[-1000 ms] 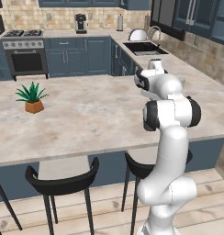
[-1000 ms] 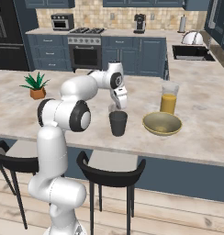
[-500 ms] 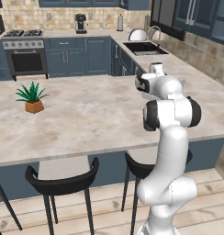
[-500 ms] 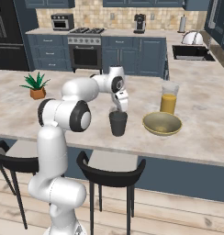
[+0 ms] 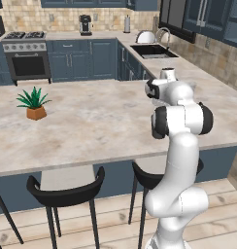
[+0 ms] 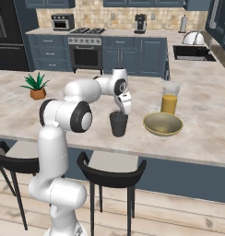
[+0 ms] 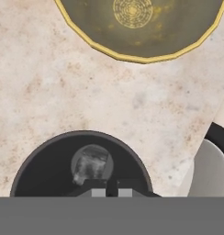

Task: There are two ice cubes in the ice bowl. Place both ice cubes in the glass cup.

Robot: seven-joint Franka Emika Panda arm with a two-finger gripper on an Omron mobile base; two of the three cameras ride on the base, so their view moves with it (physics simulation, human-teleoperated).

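Wide shallow olive-tan ice bowl (image 7: 143, 27) sits on the marbled stone counter (image 7: 63, 92), and we see no cube in the part of it that shows in the hand view, just the ringed bottom. In the right base view the ice bowl (image 6: 162, 124) is just beside the dark grey tumbler-style glass cup (image 6: 118, 123), apart from it, with a tall glass of orange juice (image 6: 169, 99) behind the bowl. Inside the glass cup (image 7: 49, 165) a pale greyish lump rests on the bottom, which we take for an ice cube (image 7: 91, 165); whether it is one cube or two we cannot tell.

The two-finger gripper (image 6: 117, 113) hangs right over the cup mouth, fingertips at the rim or just inside. Jaws are clenched nearly together, and we cannot make out anything pinched between them.

Risks from here, as we judge it: a lift that drifts sideways could catch the cup wall and tip or drag the cup; a swing toward the bowl could clip the juice glass; a thin cube stuck between the tips could ride away unseen.
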